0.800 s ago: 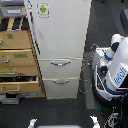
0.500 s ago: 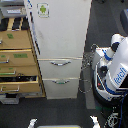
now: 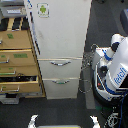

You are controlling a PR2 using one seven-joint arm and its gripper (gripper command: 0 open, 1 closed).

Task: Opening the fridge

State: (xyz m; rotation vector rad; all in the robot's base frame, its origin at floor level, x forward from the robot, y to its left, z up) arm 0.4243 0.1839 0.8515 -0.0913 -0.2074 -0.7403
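Observation:
The fridge (image 3: 60, 35) is a tall white unit in the middle of the exterior view. Its large upper door carries a small green-figure sticker (image 3: 43, 9) near the top and looks shut. Below it are two drawers with curved silver handles, the upper handle (image 3: 60, 63) and the lower handle (image 3: 61, 81), both pushed in. The white robot body (image 3: 116, 70) stands at the exterior view's right, close to the fridge's side. One arm (image 3: 115, 44) rises toward the top right corner, where it leaves the picture. Two gripper fingers show at the bottom edge.
A tan wooden drawer cabinet (image 3: 17, 55) stands against the fridge on the exterior view's left, with a lower drawer (image 3: 17, 84) pulled out. Cables (image 3: 90, 70) hang between the fridge and the robot. Two white gripper fingers (image 3: 33, 121) sit at the bottom edge.

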